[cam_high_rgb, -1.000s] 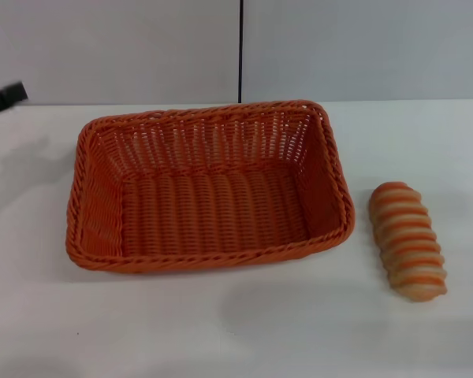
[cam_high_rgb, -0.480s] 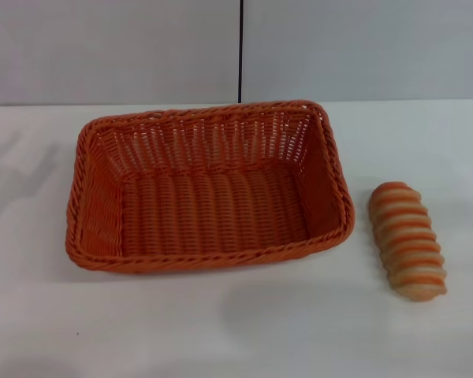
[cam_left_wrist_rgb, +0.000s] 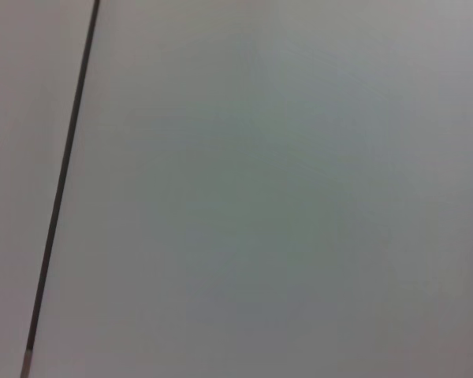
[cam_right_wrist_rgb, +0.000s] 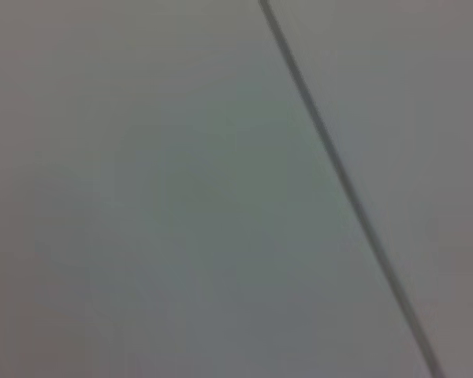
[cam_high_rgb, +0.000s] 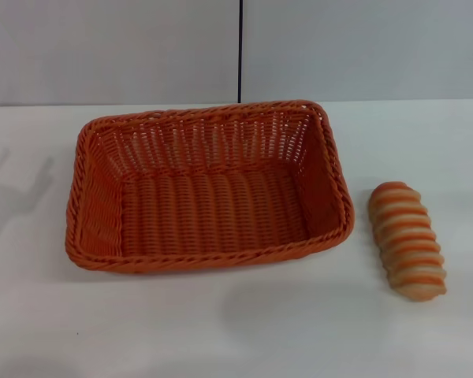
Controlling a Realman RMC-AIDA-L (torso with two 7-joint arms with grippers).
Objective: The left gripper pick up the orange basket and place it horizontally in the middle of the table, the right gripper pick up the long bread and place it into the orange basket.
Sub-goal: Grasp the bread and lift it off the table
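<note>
The orange basket [cam_high_rgb: 209, 187] lies lengthwise across the middle of the white table [cam_high_rgb: 236, 331] in the head view, open side up and holding nothing. The long bread [cam_high_rgb: 407, 239], striped tan, orange and cream, lies on the table just right of the basket, a small gap apart from its rim. Neither the left gripper nor the right gripper shows in any view. Both wrist views face only the pale grey wall.
A dark vertical seam [cam_high_rgb: 240, 51] splits the grey wall behind the table; the same seam [cam_left_wrist_rgb: 61, 185] crosses the left wrist view and the seam [cam_right_wrist_rgb: 343, 185] the right wrist view. Faint shadows lie on the table's far left.
A black part of the left arm at the far left edge one second ago has left the head view. The basket and bread have not moved.
</note>
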